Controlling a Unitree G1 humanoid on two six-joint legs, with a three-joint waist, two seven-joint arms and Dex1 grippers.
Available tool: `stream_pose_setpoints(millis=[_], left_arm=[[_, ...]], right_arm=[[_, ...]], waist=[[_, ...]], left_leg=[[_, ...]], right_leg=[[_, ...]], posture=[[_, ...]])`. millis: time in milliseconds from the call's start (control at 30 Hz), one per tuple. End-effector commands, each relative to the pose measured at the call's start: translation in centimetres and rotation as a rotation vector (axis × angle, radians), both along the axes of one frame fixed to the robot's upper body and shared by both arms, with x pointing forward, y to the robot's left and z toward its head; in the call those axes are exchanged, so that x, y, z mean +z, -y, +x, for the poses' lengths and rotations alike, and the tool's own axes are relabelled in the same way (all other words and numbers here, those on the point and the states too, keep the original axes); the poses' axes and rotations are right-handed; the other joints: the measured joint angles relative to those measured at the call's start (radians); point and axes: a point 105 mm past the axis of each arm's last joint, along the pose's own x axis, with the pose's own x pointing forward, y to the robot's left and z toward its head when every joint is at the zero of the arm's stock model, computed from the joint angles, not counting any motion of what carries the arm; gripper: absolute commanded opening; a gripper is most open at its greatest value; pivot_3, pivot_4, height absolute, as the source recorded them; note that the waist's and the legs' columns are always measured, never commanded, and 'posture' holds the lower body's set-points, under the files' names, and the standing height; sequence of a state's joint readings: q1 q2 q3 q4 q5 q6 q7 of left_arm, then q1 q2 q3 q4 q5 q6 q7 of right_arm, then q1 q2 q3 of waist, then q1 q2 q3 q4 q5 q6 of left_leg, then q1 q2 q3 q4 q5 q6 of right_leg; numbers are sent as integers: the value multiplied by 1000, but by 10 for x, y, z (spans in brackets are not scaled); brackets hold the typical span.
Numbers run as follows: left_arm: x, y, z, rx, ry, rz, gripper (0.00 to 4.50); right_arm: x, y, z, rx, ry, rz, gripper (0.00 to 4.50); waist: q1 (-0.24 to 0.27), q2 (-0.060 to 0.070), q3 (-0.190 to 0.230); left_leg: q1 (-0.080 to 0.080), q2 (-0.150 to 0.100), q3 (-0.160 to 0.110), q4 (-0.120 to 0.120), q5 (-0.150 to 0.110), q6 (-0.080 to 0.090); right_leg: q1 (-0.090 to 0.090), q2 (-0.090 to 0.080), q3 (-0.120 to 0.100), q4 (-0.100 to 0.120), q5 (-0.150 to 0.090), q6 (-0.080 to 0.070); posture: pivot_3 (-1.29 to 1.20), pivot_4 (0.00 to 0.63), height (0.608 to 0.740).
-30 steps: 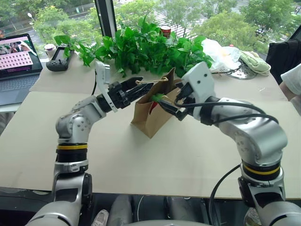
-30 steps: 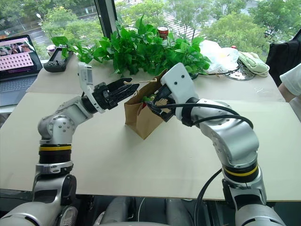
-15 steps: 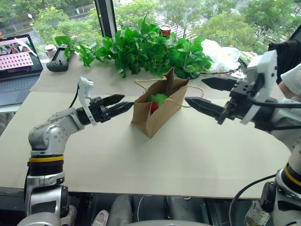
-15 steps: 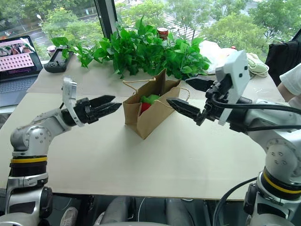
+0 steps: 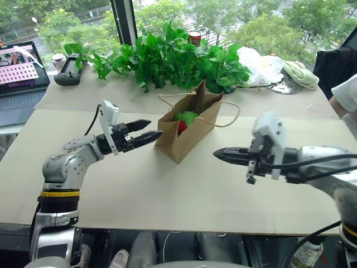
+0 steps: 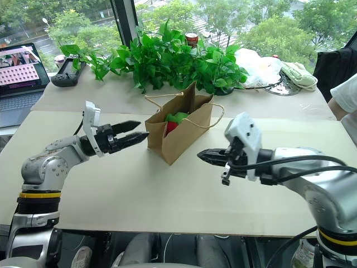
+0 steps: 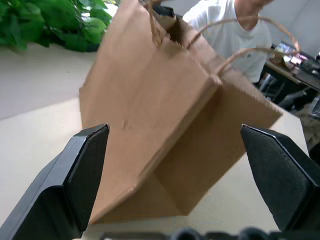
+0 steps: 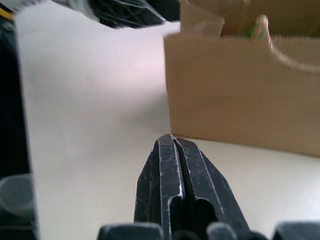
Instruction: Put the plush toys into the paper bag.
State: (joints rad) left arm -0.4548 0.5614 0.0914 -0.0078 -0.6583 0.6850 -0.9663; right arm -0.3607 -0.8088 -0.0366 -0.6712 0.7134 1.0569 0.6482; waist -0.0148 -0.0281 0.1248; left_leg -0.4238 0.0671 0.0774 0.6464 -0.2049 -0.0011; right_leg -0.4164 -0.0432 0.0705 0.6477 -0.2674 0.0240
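Observation:
The brown paper bag (image 5: 189, 137) stands in the middle of the table with its mouth open. Inside it, near the top, sit the plush toys: the green lump (image 5: 188, 116) and below it a bit of the red one (image 5: 182, 128). My left gripper (image 5: 154, 128) hangs open just left of the bag, pointing at its side, with nothing held. In the left wrist view the bag (image 7: 150, 100) lies beyond the spread fingers (image 7: 82, 170). My right gripper (image 5: 215, 152) is shut and empty, in front of the bag on its right, low over the table (image 5: 167, 190).
Leafy plants (image 5: 178, 56) line the back behind the bag. A laptop (image 5: 19, 72) and a black controller (image 5: 70, 70) lie far left. A white plastic bag (image 5: 259, 64) and a pale green cloth (image 5: 301, 72) lie back right. A person's sleeve (image 5: 347, 97) shows at the right edge.
Both arms have drawn back from the bag's mouth and sunk lower. The right gripper, open half a second ago, has shut empty. The green toy now rests in the bag.

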Motion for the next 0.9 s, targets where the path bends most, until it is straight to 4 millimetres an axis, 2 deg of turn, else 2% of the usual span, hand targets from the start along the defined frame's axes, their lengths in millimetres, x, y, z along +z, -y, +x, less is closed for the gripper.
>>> stream_pose_setpoints(millis=[33, 100, 233, 367, 600, 900], left_arm=[[6, 2, 1, -30, 80, 51, 4500], [4, 3, 4, -41, 104, 89, 4500], [0, 7, 6, -71, 133, 131, 4500], [-4, 11, 5, -96, 148, 150, 4500], [-11, 24, -4, -148, 171, 177, 4500], [-11, 34, 9, -41, 218, 148, 4500]], right_arm=[[-1, 2, 45, -177, 134, -62, 18], [-4, 0, 66, -253, 174, -89, 18], [-7, -21, 76, -239, 210, -90, 18], [-3, -35, 81, -234, 229, -59, 18], [3, -47, 88, -256, 239, -19, 18], [4, -56, 92, -257, 232, 3, 18]], waist=[[-1, 0, 0], [-3, 0, 0], [4, 0, 0], [5, 0, 0], [3, 0, 0], [2, 0, 0]], left_leg=[[0, 0, 0, 0, 0, 0], [0, 0, 1, 0, 0, 0], [-2, 0, 1, -1, 1, 0], [-7, 0, 1, -1, 1, 0], [-6, 1, 1, -1, 0, 0], [-5, 1, 1, 0, 1, 1]], right_leg=[[0, 0, 0, 0, 0, 0], [-1, 0, 1, 1, 0, 0], [-3, 0, 0, 1, 0, -1], [-6, 0, 0, 0, 0, -1], [-5, 0, -1, 1, 0, -1], [-5, 0, -1, 1, 0, -1]], posture=[[0, 150, 713], [0, 150, 713], [0, 150, 713], [0, 150, 713], [0, 150, 713], [0, 150, 713]])
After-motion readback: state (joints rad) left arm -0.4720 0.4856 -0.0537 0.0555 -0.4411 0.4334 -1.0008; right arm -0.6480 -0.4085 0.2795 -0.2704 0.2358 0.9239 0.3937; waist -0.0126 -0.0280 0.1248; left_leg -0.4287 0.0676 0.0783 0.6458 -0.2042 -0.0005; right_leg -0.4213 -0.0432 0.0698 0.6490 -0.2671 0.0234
